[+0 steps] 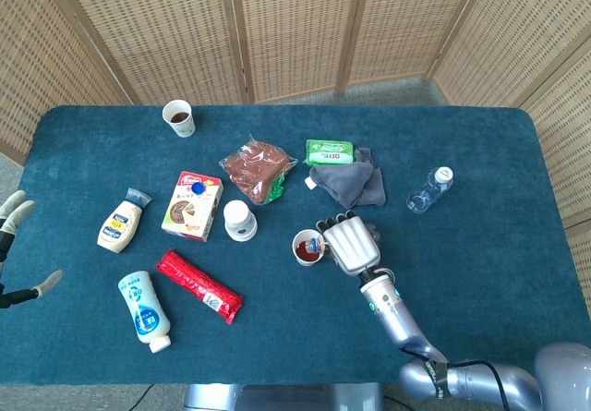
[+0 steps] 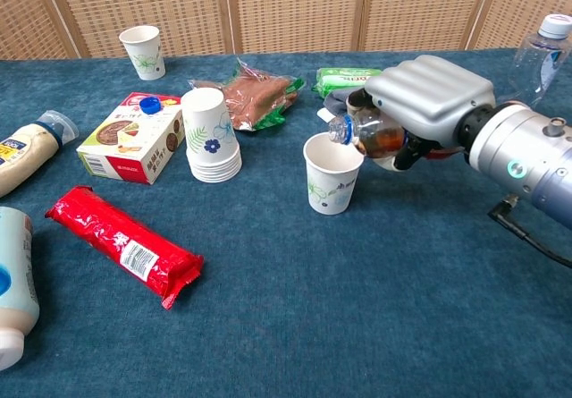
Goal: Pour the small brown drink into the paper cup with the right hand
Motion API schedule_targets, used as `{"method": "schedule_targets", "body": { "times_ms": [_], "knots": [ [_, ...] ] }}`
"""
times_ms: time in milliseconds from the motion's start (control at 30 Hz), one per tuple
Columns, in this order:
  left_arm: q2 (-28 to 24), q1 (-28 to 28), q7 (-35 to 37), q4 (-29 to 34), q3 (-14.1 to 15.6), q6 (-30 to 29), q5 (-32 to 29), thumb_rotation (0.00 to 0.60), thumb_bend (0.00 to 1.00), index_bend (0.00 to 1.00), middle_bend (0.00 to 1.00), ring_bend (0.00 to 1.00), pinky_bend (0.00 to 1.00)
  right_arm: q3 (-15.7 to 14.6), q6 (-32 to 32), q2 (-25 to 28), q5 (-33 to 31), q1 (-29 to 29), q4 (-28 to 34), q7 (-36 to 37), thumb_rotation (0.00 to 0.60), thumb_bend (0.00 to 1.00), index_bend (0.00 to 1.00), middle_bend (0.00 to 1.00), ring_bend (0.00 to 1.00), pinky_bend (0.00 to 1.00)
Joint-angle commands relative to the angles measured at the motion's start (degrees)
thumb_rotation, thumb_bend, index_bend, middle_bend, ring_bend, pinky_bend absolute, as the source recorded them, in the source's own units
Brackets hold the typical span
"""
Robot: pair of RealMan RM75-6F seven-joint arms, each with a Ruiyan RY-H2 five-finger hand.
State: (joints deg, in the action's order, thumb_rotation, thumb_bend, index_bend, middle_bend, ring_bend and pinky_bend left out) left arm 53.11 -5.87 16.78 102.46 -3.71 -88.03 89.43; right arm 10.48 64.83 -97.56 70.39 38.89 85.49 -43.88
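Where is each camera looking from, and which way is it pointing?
Head view: sits high above the table's near edge, looking steeply down on the whole blue table; it shows the right hand and its arm, plus the left hand at the left edge.
Chest view: sits low at the near edge, looking across the table toward the wicker screens; it shows only the right hand and forearm.
Both share: the right hand tipping the small brown drink over the paper cup, and the red packet.

Woven rattan folding screens (image 1: 295, 28) behind a blue-carpeted table (image 1: 480, 272), grey floor.
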Motion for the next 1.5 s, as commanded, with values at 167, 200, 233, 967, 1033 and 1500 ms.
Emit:
{"method": "schedule_targets", "body": {
  "times_ms": [167,200,233,967,1033,1500],
  "knots": [
    [0.0,0.0,0.0,-0.1,0.0,-0.1,0.1,0.6,0.25,0.0,0.0,0.0,0.0,0.0,0.7,0.6,-0.5,-0.1,0.4,0.3,0.6,0.69,0.4,0.6,0.5,0.81],
    [0.0,0.0,0.0,-0.2,0.0,-0.1,0.1,0.6,0.26,0.0,0.0,0.0,0.0,-0.1,0.8,0.7,-0.5,-0.2,0.6,0.6,0.6,0.69,0.4,0.6,0.5,0.81],
    [0.1,0.0,-0.1,-0.2,0.1,0.0,0.1,0.6,0.26,0.0,0.0,0.0,0.0,-0.3,0.9,0.9,-0.5,-0.5,0.9,0.9,0.6,0.69,0.4,0.6,0.5,0.81],
    [0.3,-0.2,-1.0,-0.1,0.3,0.1,0.6,0.6,0.26,0.0,0.0,0.0,0.0,-1.9,2.5,2.1,0.9,-0.6,-0.2,-2.4,0.6,0.7,0.4,0.6,0.5,0.81],
    [0.3,-0.2,-1.1,-0.1,0.3,0.1,0.4,0.6,0.26,0.0,0.0,0.0,0.0,-2.1,2.5,2.1,1.4,-0.4,-0.5,-3.0,0.6,0.7,0.4,0.6,0.5,0.81],
    [0.1,-0.4,-0.4,-0.2,0.5,0.5,0.7,0.6,0.26,0.0,0.0,0.0,0.0,-2.6,4.1,0.7,2.9,0.0,-2.3,-7.6,0.6,0.72,0.4,0.6,0.5,0.8]
  ]
}}
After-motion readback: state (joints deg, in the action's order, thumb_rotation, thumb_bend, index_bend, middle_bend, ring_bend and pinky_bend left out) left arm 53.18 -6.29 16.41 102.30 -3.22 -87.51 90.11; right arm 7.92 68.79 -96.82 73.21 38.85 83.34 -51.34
